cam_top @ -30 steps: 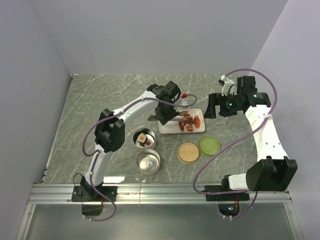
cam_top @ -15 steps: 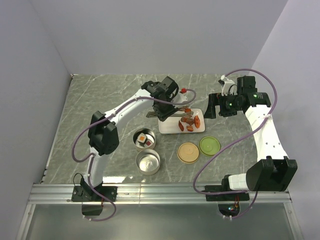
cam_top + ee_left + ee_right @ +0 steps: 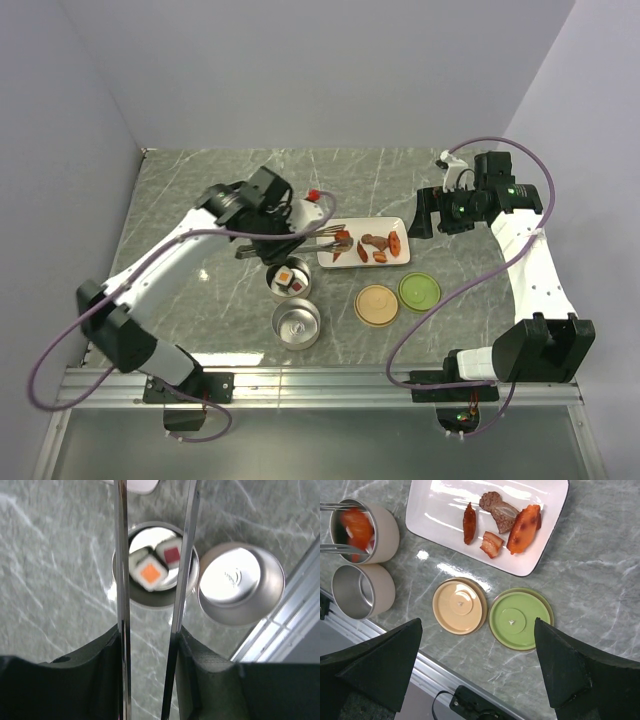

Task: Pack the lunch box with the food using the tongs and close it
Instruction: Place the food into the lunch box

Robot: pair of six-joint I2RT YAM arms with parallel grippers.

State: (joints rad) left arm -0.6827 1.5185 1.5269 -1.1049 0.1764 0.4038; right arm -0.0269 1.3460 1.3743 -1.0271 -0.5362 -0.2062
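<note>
My left gripper [image 3: 268, 212] is shut on the silver tongs [image 3: 305, 236]; in the left wrist view its black fingers [image 3: 102, 665] press the tongs' two arms [image 3: 121, 580]. The tong tips pinch an orange-red food piece [image 3: 342, 238] [image 3: 357, 526], held in the air at the plate's left end, by the sushi tin. That lunch box tin [image 3: 290, 278] [image 3: 155, 565] holds two sushi blocks. The second tin [image 3: 296, 323] [image 3: 240, 587] is empty. Several food pieces [image 3: 524, 528] lie on the white plate [image 3: 330, 260]. My right gripper [image 3: 425, 212] [image 3: 477, 667] hangs open right of the plate.
A tan lid [image 3: 377, 304] [image 3: 459, 606] and a green lid [image 3: 418, 291] [image 3: 520, 618] lie side by side in front of the plate. The aluminium rail [image 3: 320, 385] runs along the table's near edge. Grey walls stand on both sides and behind.
The left arm has swung left from above the plate, carrying the tongs and the orange piece towards the sushi tin. The right arm has not moved.
</note>
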